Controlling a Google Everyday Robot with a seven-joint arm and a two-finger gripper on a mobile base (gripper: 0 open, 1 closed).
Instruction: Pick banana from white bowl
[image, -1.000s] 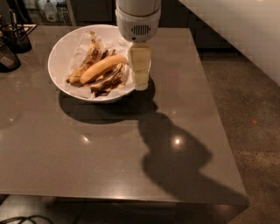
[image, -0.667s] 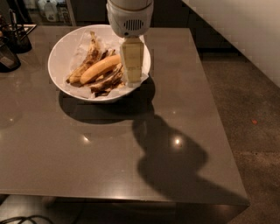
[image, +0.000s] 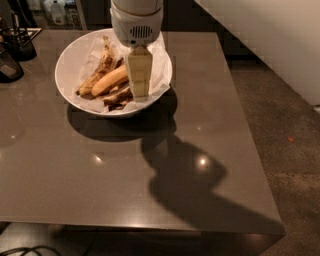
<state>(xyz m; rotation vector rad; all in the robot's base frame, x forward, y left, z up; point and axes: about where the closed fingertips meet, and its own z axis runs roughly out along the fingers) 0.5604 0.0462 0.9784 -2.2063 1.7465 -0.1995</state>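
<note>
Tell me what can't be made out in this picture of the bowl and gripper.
Camera view: the gripper, hanging over the white bowl, hides the banana's right end.
Its arm is cut off by the top edge.
Dark containers at left are cut by the frame edge.

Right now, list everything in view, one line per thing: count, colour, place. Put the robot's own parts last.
white bowl: one, glossy white, on the far left part of the table.
banana: one, yellow-orange, lying in the bowl.
banana peels: at least two, brown to black, in the bowl around the banana.
paper: one crumpled sheet, white, lining the bowl.
table: one, glossy grey-brown, filling most of the view.
dark containers: two, black, at the table's left edge.
floor: dark, right of the table.
gripper: one, pale under a white housing, over the bowl's right half, just right of the banana.
</note>
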